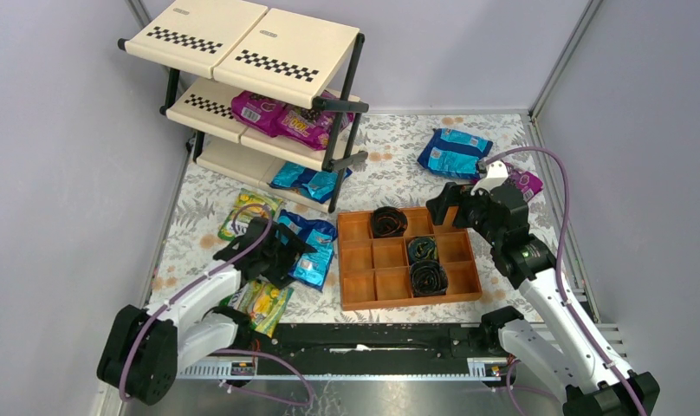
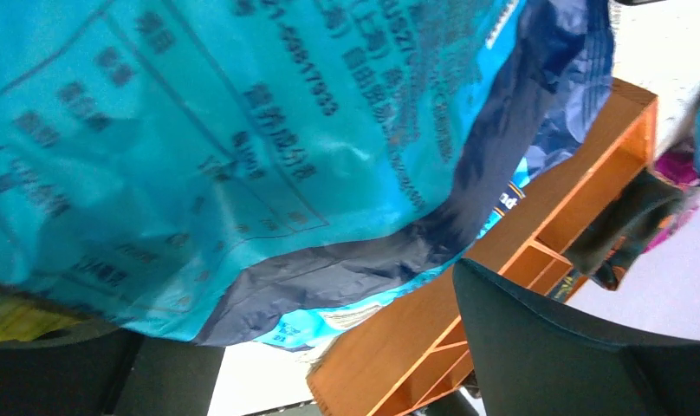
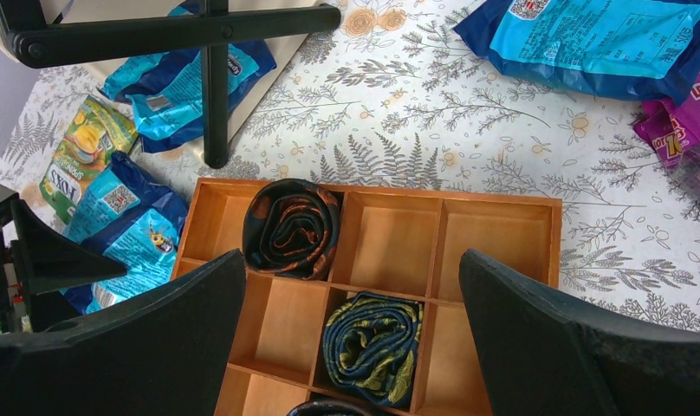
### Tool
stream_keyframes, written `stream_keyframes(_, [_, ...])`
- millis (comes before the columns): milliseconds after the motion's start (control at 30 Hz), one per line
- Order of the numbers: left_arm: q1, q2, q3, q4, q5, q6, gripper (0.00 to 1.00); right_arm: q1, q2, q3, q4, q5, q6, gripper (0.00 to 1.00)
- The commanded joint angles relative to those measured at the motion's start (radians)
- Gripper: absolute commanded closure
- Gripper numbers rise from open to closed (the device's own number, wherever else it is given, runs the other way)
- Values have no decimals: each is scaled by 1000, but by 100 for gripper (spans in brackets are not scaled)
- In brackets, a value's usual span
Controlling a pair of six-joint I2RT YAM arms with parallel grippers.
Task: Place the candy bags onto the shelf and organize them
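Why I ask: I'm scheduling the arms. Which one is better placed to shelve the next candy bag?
Left. The left gripper is open at the blue candy bag just in front of the shelf; the right gripper hovers open above the wooden tray, farther from the shelf.

The candy bags are blue, magenta and green-yellow; the shelf cream with black-and-white checkered strips.

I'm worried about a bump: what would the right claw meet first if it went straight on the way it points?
The open right claw points mostly sideways over the wooden tray, probably toward the shelf; exact depth is unclear.
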Motion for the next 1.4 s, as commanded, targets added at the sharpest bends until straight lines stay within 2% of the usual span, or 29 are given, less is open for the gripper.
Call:
stream_keyframes(0, [-30, 10, -67, 194, -84, -109, 2, -5, -10, 9, 32, 0, -21, 0])
stream_keyframes(167, [-32, -85, -123, 195, -197, -146, 1, -5, -9, 5, 33, 0, -19, 0])
stream_keyframes(333, [-32, -221, -195, 164, -254, -270, 1, -5, 3, 5, 37, 0, -19, 0])
stream_keyframes(467, [-30, -260, -246, 231, -277, -334, 1, -4, 1, 3, 41, -1, -19, 0])
stream_keyframes(633, [-30, -263, -253, 298, -324, -338, 1, -5, 0, 2, 36, -2, -18, 0])
stream_keyframes(767, [-30, -242, -303, 443, -315, -352, 3, -4, 1, 3, 36, -2, -18, 0])
stream_keyframes(933, [-30, -211, -341, 544, -303, -365, 22, -5, 2, 4, 35, -1, -18, 0])
stream_keyframes(1033, [-30, -259, -339, 522, -328, -338, 33, -4, 0, 4, 31, -1, -17, 0])
stream_keyframes(1200, [-30, -364, -332, 452, -357, -307, 58, -5, -2, 0, 36, 0, -15, 0])
stream_keyframes(1367, [-30, -407, -300, 397, -351, -277, 78, -4, 3, -1, 40, -6, -13, 0])
